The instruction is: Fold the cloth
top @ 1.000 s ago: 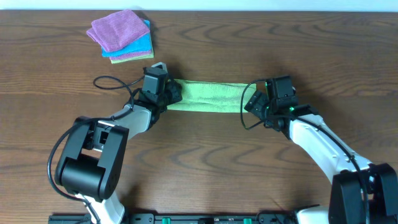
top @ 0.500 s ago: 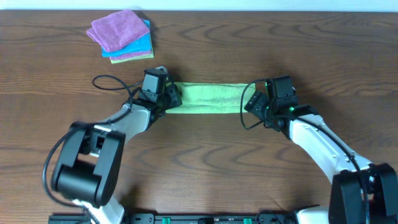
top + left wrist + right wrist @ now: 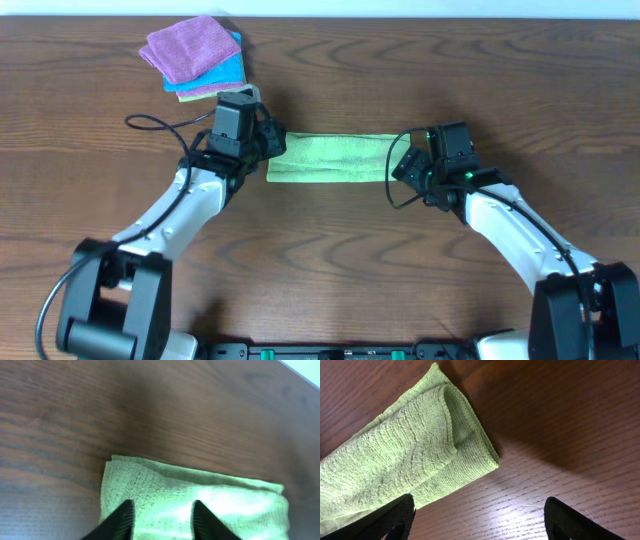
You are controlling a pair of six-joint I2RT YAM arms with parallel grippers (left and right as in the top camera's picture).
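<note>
Currently we see the cloth (image 3: 327, 159) lying as a folded strip; left gripper (image 3: 161, 510) and right gripper (image 3: 479, 510) both spread, gripping nothing

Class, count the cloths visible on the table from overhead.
4. The lime cloth lies as a strip in the middle. Stacked at the far left are a purple cloth, a turquoise-blue cloth beneath it, and a yellow-green edge lowest. More may hide there.

Dark wood-grain table (image 3: 330, 260) meets a pale strip (image 3: 400, 8) along its far edge.
</note>
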